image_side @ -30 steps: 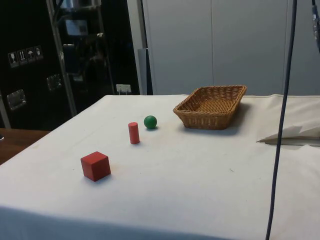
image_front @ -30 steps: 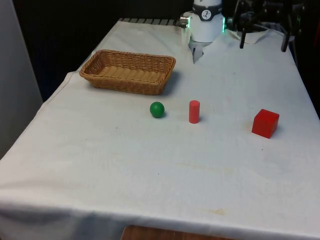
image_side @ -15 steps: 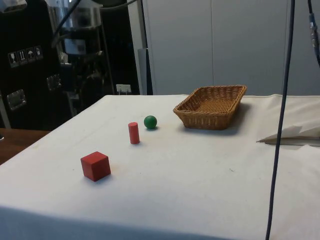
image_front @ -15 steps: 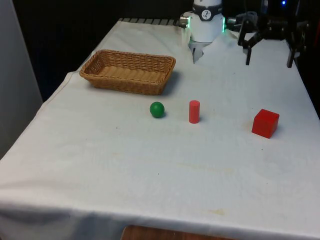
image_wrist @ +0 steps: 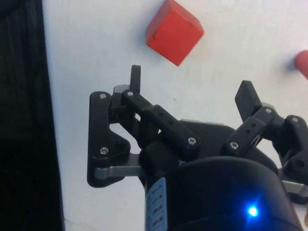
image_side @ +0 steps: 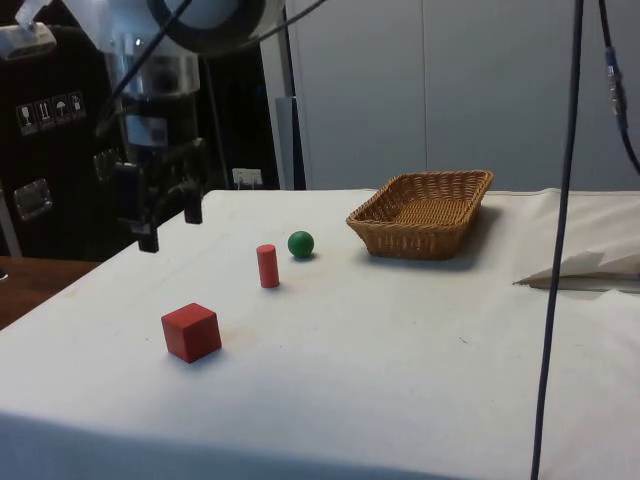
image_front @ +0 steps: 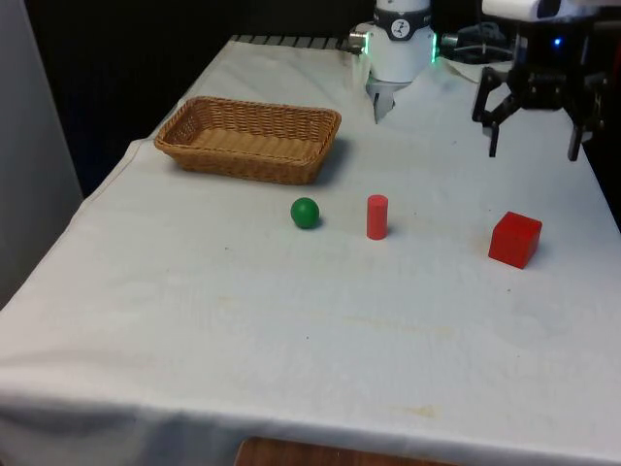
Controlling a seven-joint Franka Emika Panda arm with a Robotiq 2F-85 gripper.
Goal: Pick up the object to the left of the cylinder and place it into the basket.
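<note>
1. While the gripper hangs in the air above the red cube's area on the front view's right, its fingers are spread wide and hold nothing; also visible in the side view and wrist view.
2. Green ball sits on the white cloth, just beside the red cylinder, on the cylinder's side toward the front view's left. Not touching it. Side view shows the same pair: ball, cylinder.
3. Cylinder stands upright.
4. Wicker basket is behind the ball, toward the front view's left; near it but apart. Nothing visible inside it. Side view agrees.
5. Red cube rests on the cloth toward the front view's right, well apart from the cylinder. Gripper is high above it, no contact. Side view: cube is below the gripper.
6. Wrist view: cube lies on the cloth beyond the fingertips, a sliver of the cylinder at the picture's edge.
7. Gripper is well apart from the ball.
</note>
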